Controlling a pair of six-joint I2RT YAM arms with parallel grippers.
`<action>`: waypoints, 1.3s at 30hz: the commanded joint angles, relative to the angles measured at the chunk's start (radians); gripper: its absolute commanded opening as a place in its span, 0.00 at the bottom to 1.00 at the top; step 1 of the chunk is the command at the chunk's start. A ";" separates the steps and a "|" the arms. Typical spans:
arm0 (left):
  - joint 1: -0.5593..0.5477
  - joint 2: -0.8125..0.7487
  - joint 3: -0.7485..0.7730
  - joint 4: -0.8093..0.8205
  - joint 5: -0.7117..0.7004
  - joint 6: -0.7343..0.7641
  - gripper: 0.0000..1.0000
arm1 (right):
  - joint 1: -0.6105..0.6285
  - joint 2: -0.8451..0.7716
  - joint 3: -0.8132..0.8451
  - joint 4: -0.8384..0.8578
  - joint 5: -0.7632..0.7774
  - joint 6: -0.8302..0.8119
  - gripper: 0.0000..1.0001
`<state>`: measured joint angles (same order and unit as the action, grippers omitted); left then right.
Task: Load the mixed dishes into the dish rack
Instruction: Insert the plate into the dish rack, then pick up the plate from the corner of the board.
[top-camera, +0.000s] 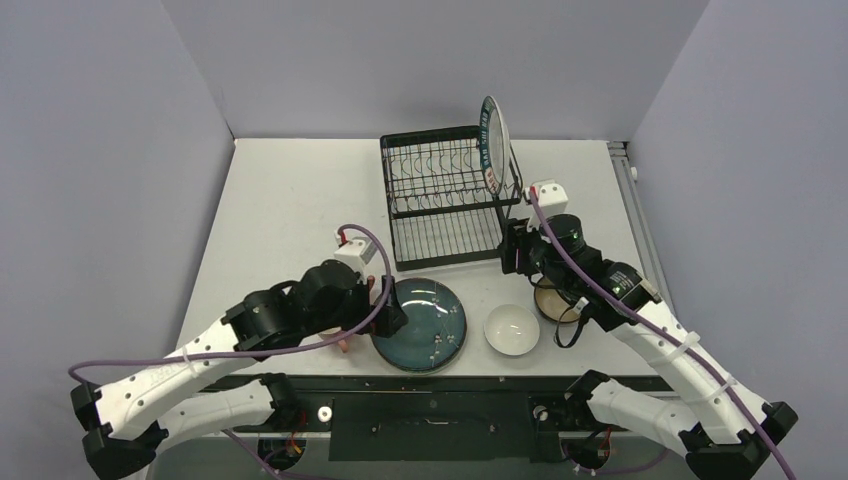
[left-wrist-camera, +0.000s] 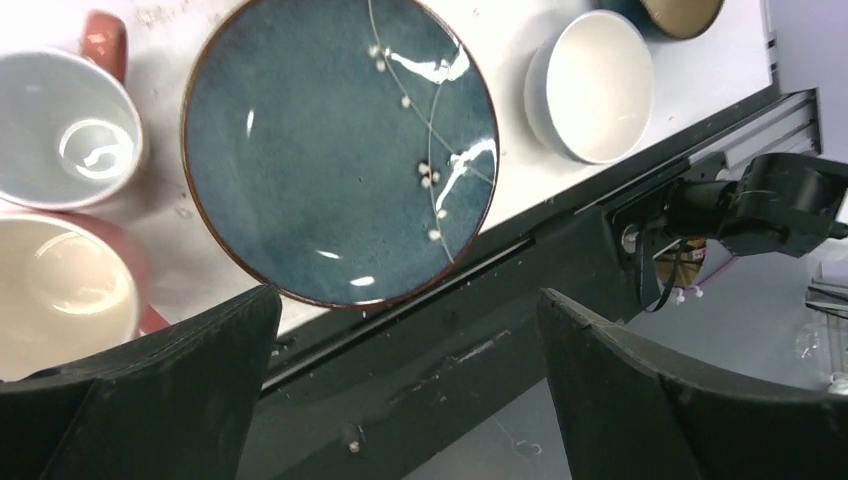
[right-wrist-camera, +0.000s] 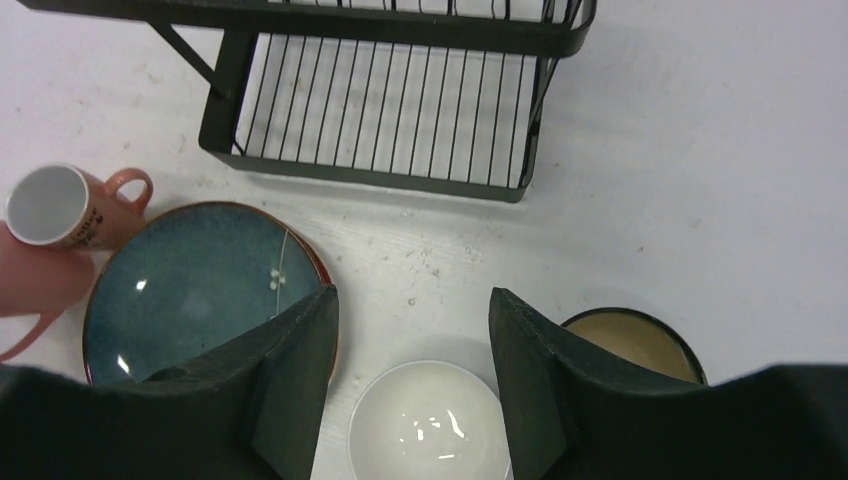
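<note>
Left hand (left-wrist-camera: 408, 300) apart, empty, over teal plate (left-wrist-camera: 330, 150); right hand (right-wrist-camera: 412, 295) apart, empty, near dish rack (right-wrist-camera: 380, 176).

Top view looks down; both close wrist views share teal plate (left-wrist-camera: 340, 150).

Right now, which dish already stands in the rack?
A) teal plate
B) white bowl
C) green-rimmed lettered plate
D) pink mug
C: the green-rimmed plate stands on edge at the right end of the dish rack, while the teal plate, white bowl and a pink mug sit on the table.
</note>
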<state>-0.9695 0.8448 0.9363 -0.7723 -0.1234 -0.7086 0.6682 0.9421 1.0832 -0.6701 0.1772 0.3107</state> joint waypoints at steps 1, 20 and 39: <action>-0.088 0.058 0.060 -0.036 -0.106 -0.180 0.98 | 0.016 -0.018 -0.059 0.032 -0.050 0.031 0.53; -0.144 0.153 -0.028 -0.069 -0.212 -0.405 0.73 | 0.039 -0.047 -0.214 0.053 -0.013 0.038 0.47; -0.138 0.177 -0.217 -0.009 -0.201 -0.438 0.41 | 0.067 0.064 -0.181 0.074 -0.069 0.093 0.45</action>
<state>-1.1072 1.0199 0.7441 -0.8150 -0.3145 -1.1355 0.7219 0.9955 0.8700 -0.6437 0.1146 0.3763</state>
